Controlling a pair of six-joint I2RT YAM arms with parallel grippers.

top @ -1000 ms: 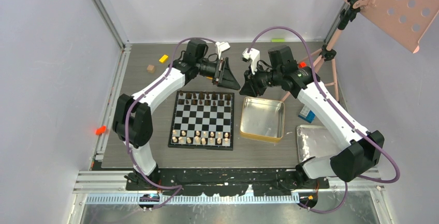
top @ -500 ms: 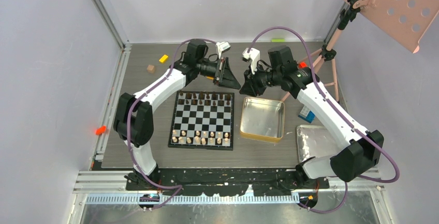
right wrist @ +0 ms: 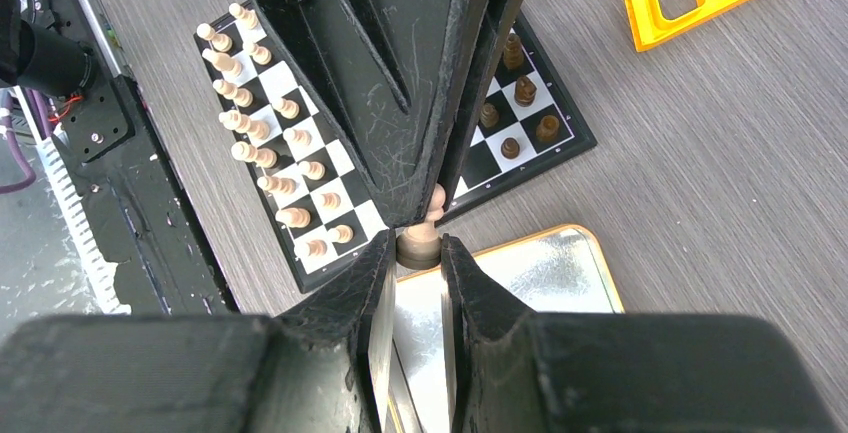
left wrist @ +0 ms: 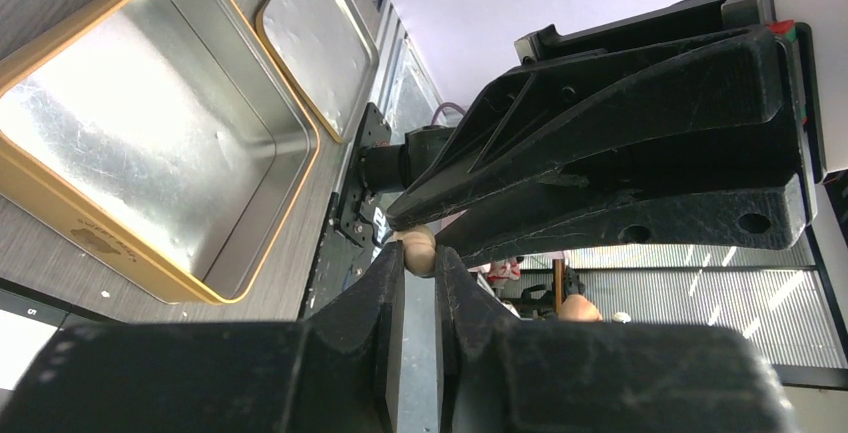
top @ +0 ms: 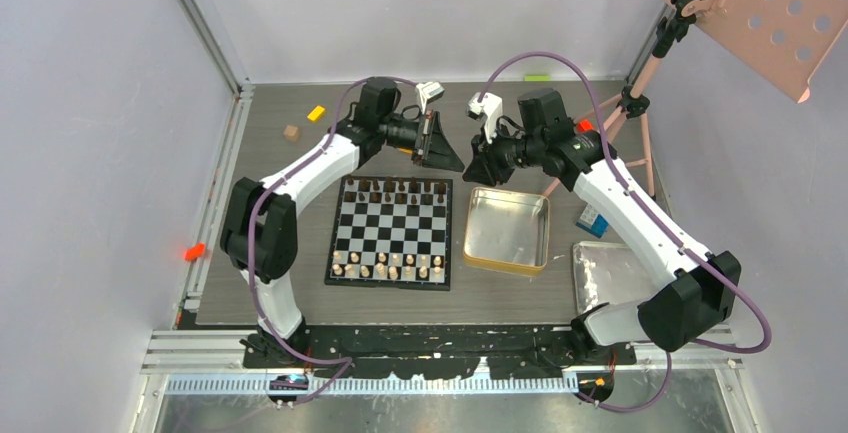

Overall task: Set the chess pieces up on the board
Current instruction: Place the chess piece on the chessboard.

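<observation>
Your right gripper clamps the pale pawn by its base. Your left gripper pinches the round head from the opposite side, jaws tip to tip. The board sits below both jaws.

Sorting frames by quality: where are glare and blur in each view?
Top external: even light, sharp, sheen on the gold tin. Left wrist: strong glare inside the tin, left gripper soft. Right wrist: board and pale pawn sharp, right gripper blurred.

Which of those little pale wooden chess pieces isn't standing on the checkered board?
The pale tan wooden pawn pinched in mid-air between the left gripper and right gripper; the other pale pieces all stand on the black-and-white checkered board.
</observation>
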